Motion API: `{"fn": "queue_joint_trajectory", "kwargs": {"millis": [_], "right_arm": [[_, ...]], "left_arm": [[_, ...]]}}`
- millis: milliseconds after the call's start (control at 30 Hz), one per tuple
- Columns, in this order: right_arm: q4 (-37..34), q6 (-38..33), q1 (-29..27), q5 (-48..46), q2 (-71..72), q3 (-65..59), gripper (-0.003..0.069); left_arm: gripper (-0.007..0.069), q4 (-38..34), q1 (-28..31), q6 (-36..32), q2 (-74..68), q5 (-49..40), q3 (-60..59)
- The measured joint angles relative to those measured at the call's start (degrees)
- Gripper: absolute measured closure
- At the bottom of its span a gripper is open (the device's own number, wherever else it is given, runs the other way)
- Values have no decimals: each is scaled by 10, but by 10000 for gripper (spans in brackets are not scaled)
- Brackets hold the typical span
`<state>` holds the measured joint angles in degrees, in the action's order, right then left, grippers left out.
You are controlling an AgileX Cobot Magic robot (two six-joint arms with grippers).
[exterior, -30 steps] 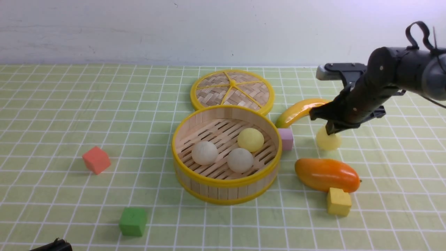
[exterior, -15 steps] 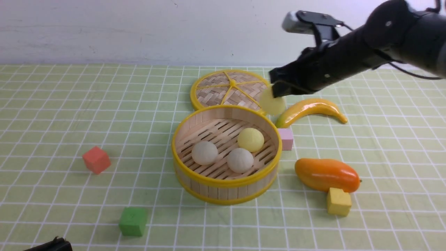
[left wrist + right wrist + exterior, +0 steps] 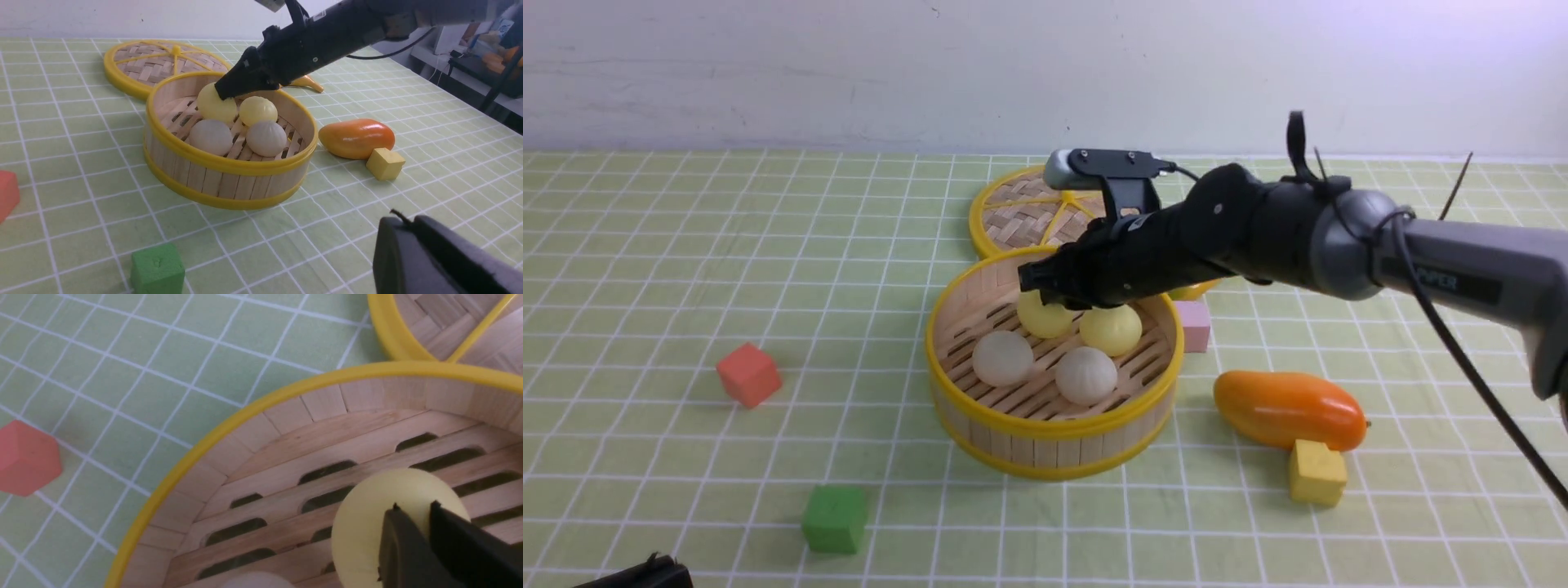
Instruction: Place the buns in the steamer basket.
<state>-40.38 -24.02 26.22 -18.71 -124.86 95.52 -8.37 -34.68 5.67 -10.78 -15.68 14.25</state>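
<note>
The steamer basket [image 3: 1045,429] stands mid-table. In it lie two off-white buns [image 3: 1003,358] [image 3: 1086,374] and a pale yellow bun [image 3: 1112,328]. My right gripper [image 3: 1045,292] reaches in over the far rim and is opening at the second pale yellow bun [image 3: 1042,320], low inside the basket beside the other yellow one. The right wrist view shows the fingers slightly parted at that bun [image 3: 367,522] above the slatted floor. Whether it touches the floor I cannot tell. My left gripper [image 3: 402,222] is shut and empty, raised at the near left, far from the basket [image 3: 229,163].
The woven lid [image 3: 1021,208] lies behind the basket. A pink cube [image 3: 1194,325], an orange mango [image 3: 1286,408] and a yellow cube [image 3: 1315,472] lie to the right. A red cube [image 3: 749,374] and a green cube [image 3: 834,518] lie to the left. A banana [image 3: 306,83] is behind the right arm.
My right gripper lifted the pale yellow bun from the table on the right, carried it left over the banana and lid, and lowered it into the basket. The left arm stayed put.
</note>
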Motion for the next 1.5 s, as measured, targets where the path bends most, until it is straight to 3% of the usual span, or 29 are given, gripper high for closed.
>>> {"fn": "queue_joint_trajectory", "kwargs": {"millis": [233, 367, 433, 467, 500, 533, 600, 733, 800, 1233, 1367, 1400, 1433, 1500], "right_arm": [[17, 0, -7, -34, 34, -1, 238], [70, 16, -34, -158, 118, 0, 188], [107, 48, -51, -259, 180, 0, 224], [111, 51, -53, -259, 186, -1, 230], [147, 78, -62, -329, 231, -11, 291], [147, 78, -62, -335, 237, -13, 300], [198, 112, -63, -396, 309, -52, 435], [249, 165, -63, -454, 409, -118, 629], [259, 180, -63, -489, 453, -137, 673], [283, 159, -80, -521, 636, -181, 678], [292, 152, -125, -396, 731, -295, 678], [292, 151, -148, -300, 794, -387, 678], [292, 150, -154, -289, 801, -398, 678], [296, 148, -191, -161, 901, -539, 678]], "left_arm": [[588, 0, 0, 0, 0, 0, 0], [586, 0, 0, 0, 0, 0, 0], [585, 0, 0, 0, 0, 0, 0], [585, 0, 0, 0, 0, 0, 0], [583, 0, 0, 0, 0, 0, 0], [583, 0, 0, 0, 0, 0, 0], [578, 0, 0, 0, 0, 0, 0], [571, 0, 0, 0, 0, 0, 0], [570, 0, 0, 0, 0, 0, 0], [567, 0, 0, 0, 0, 0, 0], [564, 0, 0, 0, 0, 0, 0], [562, 0, 0, 0, 0, 0, 0], [562, 0, 0, 0, 0, 0, 0], [558, 1, 0, 0, 0, 0, 0]]}}
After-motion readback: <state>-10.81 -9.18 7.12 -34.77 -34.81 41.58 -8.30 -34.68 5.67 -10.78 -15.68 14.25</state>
